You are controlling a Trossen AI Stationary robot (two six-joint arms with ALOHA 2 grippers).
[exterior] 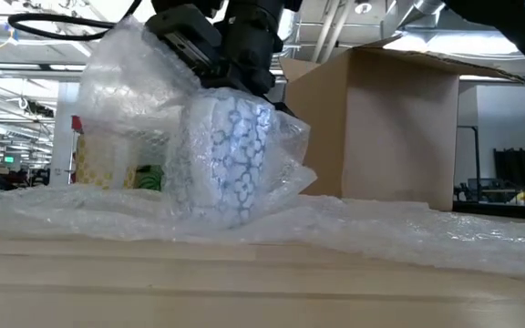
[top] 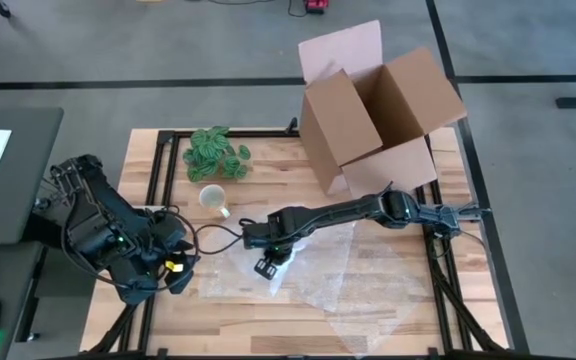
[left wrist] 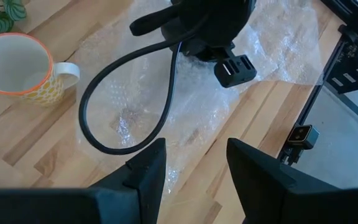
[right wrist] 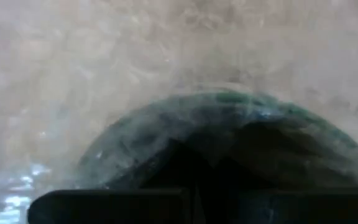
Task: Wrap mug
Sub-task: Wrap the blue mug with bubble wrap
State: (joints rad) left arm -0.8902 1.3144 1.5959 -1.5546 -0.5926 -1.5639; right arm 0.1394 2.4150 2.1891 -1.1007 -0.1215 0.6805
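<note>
My right arm reaches across the wooden bench [top: 388,290] from 3 o'clock toward the middle, and my right gripper [top: 271,262] is down on the mug [exterior: 231,150], a white one with a blue pattern that sits low in the middle of the bench on the sheet of bubble wrap [top: 358,270]. From bench height the mug looks tilted, swathed in the clear wrap, which billows up on one side of it and spreads flat over the boards on the other. My gripper comes onto the mug from above and seems to be pinching it through the wrap, but the fingers are buried in plastic and I cannot tell how they stand; my right wrist camera shows only the mug's dark rim [right wrist: 229,124] pressed up close behind cloudy film. My left arm waits at 9 o'clock off the bench's edge, its left gripper [left wrist: 191,168] hanging spread apart and holding nothing, looking over the wrap's near corner and a black cable [left wrist: 129,93] that loops across it. A second mug [top: 213,198], white inside with an orange rim and yellow outside, stands upright on bare wood at about 10 o'clock, just below a small leafy plant [top: 215,153]. An open cardboard box [top: 373,120] sits at 1 o'clock, its flaps raised, well apart from the mug.
</note>
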